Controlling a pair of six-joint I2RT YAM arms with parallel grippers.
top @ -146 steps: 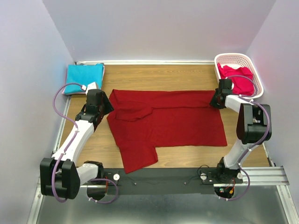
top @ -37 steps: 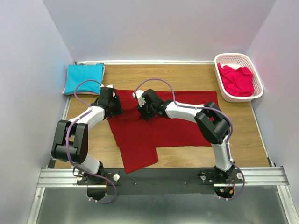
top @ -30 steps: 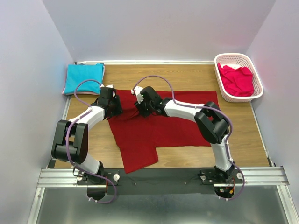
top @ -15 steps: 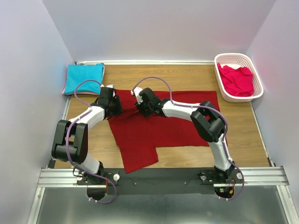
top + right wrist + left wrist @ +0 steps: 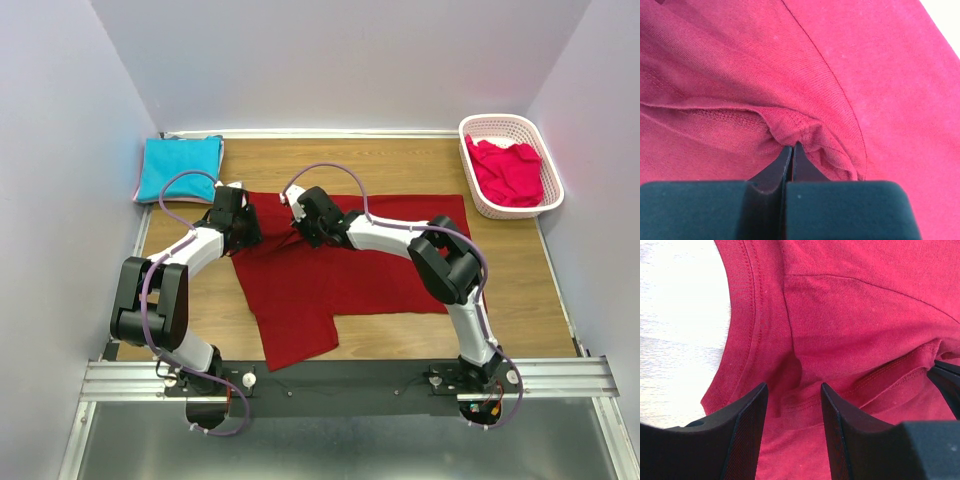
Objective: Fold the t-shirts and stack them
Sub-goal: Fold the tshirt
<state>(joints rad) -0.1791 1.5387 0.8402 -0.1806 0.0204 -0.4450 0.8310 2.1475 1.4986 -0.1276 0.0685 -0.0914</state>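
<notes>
Dark red t-shirt (image 5: 360, 270) lies spread across a wooden table (image 5: 350, 165), seen from above w/ two black-and-white robot arms reaching onto it.

Left arm rises from its base at the near edge, elbow bent, forearm angling up and to the right. The left gripper (image 5: 243, 228) sits at the shirt's upper-left corner. In the wrist view its two black fingers (image 5: 747, 430) are spread apart, tips down at the cloth. A soft ridge of red fabric and a stitched hem run btwn them, and nothing is squeezed. Pale wood shows beyond and left of the fingertips, past the shirt's curved stitched edge.

Right arm stretches far across from its base at the near right, elbow bent, forearm running left over the shirt. The right gripper (image 5: 305, 222) is near the shirt's top edge, a short way right of the left one. Its fingers (image 5: 775, 172) are pressed together, pinching a small bunched fold of hem right at the tips. Cloth puckers out to either side of the pinch, and a seam curves away beyond it.

Turquoise t-shirt (image 5: 180, 168) lies folded at the table's far-left corner, beyond and left of the left fingers. Pinkish-red t-shirt (image 5: 508, 172) is heaped in a white latticed basket (image 5: 472, 130) at the far-right corner, well apart from both grippers.
</notes>
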